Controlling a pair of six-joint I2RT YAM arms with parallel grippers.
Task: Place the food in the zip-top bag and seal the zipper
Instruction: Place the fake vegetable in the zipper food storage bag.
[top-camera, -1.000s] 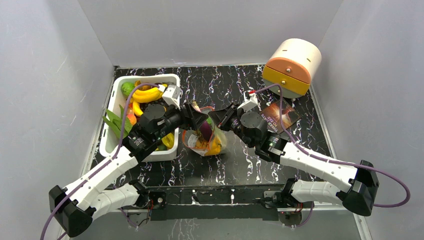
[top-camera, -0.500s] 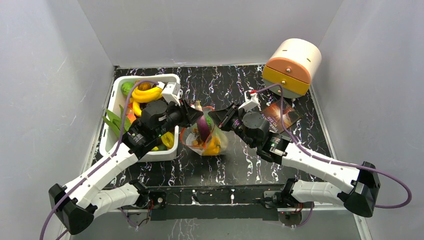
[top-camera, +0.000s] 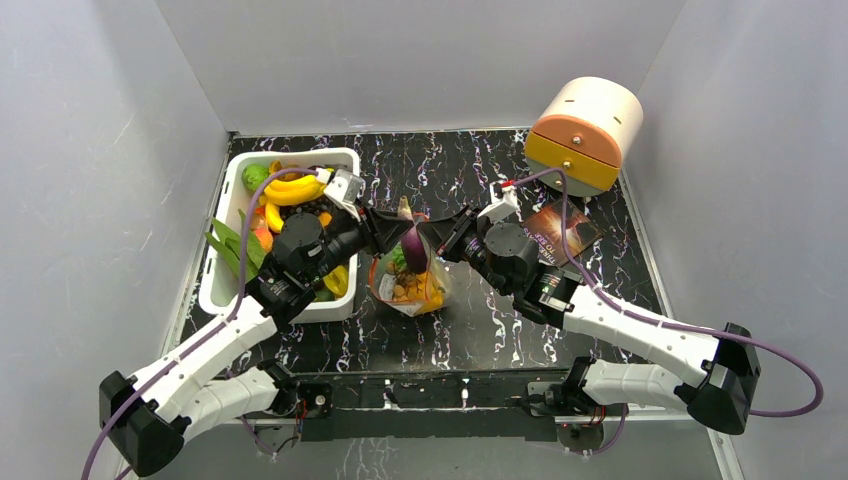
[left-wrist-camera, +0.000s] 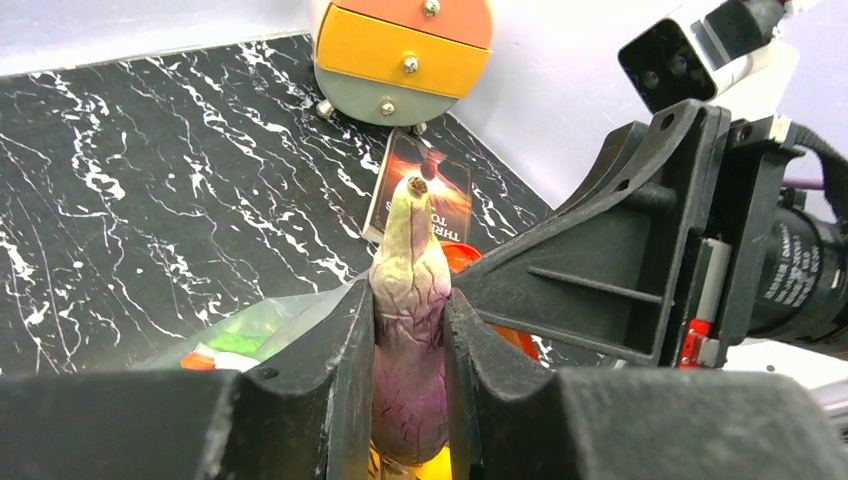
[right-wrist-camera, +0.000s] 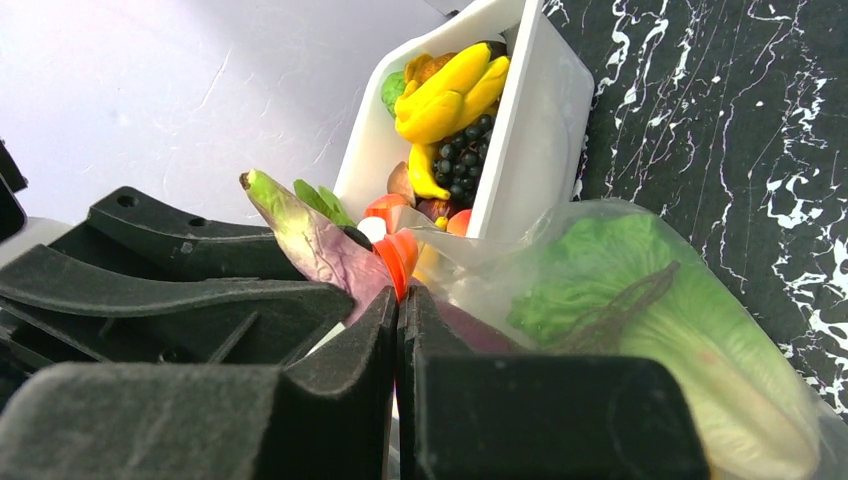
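The clear zip-top bag (top-camera: 415, 285) stands open mid-table with lettuce (right-wrist-camera: 640, 290) and yellow and orange pieces inside. My left gripper (top-camera: 400, 238) is shut on a purple eggplant (left-wrist-camera: 408, 350), holding it upright over the bag's mouth; it also shows in the top view (top-camera: 413, 246) and the right wrist view (right-wrist-camera: 310, 240). My right gripper (right-wrist-camera: 398, 305) is shut on the bag's red-orange zipper strip (right-wrist-camera: 402, 258) at the mouth's right edge, holding the mouth up. In the top view it (top-camera: 436, 240) sits just right of the eggplant.
A white tub (top-camera: 225, 270) at left holds bananas (top-camera: 292, 188), dark grapes (right-wrist-camera: 462, 160) and other toy food. A dark brown printed book (top-camera: 562, 232) lies at right. A cream and orange drawer unit (top-camera: 585, 130) stands at back right.
My left gripper has closed on the eggplant at the bag's mouth and risen a little. The right gripper has stayed holding the zipper strip.
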